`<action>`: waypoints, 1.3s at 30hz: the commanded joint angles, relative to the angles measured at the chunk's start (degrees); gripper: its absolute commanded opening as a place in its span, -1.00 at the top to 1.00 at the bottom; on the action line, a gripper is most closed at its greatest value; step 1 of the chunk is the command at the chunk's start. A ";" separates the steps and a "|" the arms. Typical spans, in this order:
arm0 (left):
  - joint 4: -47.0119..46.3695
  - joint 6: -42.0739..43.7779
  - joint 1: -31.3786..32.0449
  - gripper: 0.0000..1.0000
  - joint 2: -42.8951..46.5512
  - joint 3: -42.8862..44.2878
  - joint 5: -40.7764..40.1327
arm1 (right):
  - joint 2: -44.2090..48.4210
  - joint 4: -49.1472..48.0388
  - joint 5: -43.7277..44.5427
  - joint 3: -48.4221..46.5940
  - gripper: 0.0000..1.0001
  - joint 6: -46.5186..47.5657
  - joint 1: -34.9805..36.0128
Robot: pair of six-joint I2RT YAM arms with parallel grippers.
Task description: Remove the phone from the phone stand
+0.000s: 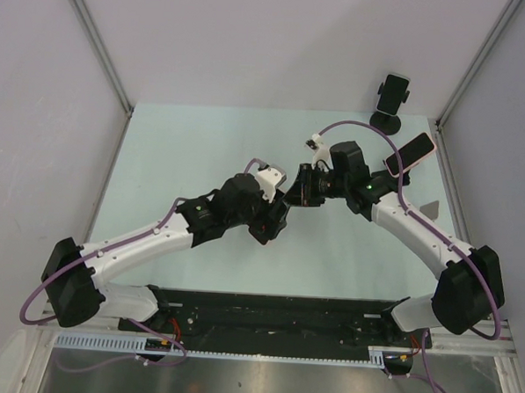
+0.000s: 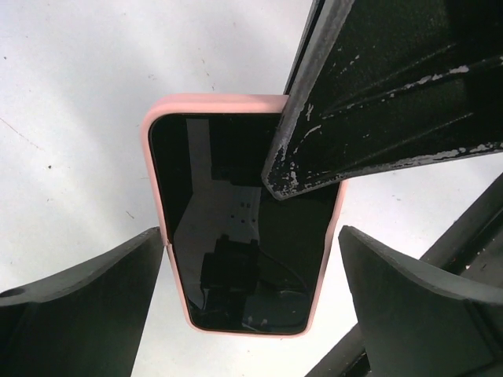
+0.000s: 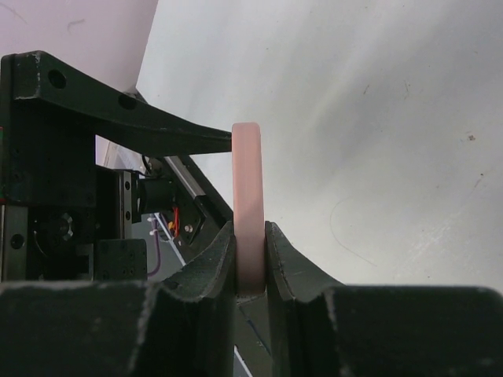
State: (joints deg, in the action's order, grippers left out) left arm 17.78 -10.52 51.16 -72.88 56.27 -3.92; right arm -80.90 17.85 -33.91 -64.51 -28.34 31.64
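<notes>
Right claw [image 3: 250, 239] is clenched on the phone [image 2: 236, 236], pinching it through its thickness, one finger [image 2: 354, 102] flat on the glass and the other behind. The phone hangs over the middle of the counter [image 1: 176, 157], well apart from the phone stand [image 1: 391, 102] in the far right corner, so by my read it is already off the stand. Edge-on from the right wrist, its short width runs straight out from those fingertips. The left claw [image 2: 251, 236] is released, spread across the phone's short width. One pad [image 2: 134, 275] is touching or just beside one long edge, and the other sits just off the opposite edge. That straddle is the relation to watch: the left claw faces the screen square-on, and closing would catch the two long sides. The case is soft-looking matte pink with rounded corners, the screen glossy black and mirroring the rig. The fingers are scuffed black plastic, paint chipped at the tips. Another pink-rimmed dark slab [image 1: 412, 151] leans near the right edge beside the right forearm. What it is I cannot tell.
</notes>
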 commanded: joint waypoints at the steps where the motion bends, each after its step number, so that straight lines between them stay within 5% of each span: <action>1: -0.20 0.33 0.44 -0.92 -0.24 1.56 -1.00 | 0.40 -4.75 -3.18 -0.97 1.00 -1.90 0.44; 9: -0.11 0.59 0.44 -0.62 -0.59 0.86 -1.79 | 0.48 -4.93 -3.44 -0.97 1.00 -1.90 0.35; 15: -0.11 1.12 0.44 0.06 0.02 0.95 -2.75 | 0.83 -4.49 -2.48 -0.97 0.98 -1.20 0.09; 19: 0.24 2.08 0.17 0.55 0.63 1.03 -4.25 | 2.67 -3.00 -0.63 -0.97 0.41 0.21 -1.22; 20: 0.32 2.26 -0.26 0.59 0.55 1.21 -4.34 | 3.03 -2.82 -0.37 -0.97 0.07 0.56 -1.92; 23: 1.38 2.44 -2.63 0.71 0.20 1.65 -4.17 | 5.75 -1.59 1.91 -0.97 -0.54 2.14 -3.07; 26: 2.35 2.53 -7.27 0.79 -0.59 2.17 -2.32 | 9.08 0.60 6.47 -0.97 -0.95 4.34 -4.65; 35: 7.61 7.78 -29.67 0.87 -10.60 11.12 -0.46 | 18.93 8.43 27.21 -0.18 -1.00 12.24 -6.68; 39: 10.07 10.08 -39.80 0.95 -18.42 18.25 -1.00 | 22.62 8.87 29.69 2.02 -0.99 13.22 -7.64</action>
State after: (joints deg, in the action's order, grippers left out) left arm 26.87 -5.13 19.53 -86.98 66.24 -4.47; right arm -61.49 24.82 -11.33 -64.20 -18.46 24.93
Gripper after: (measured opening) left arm 0.781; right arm 0.994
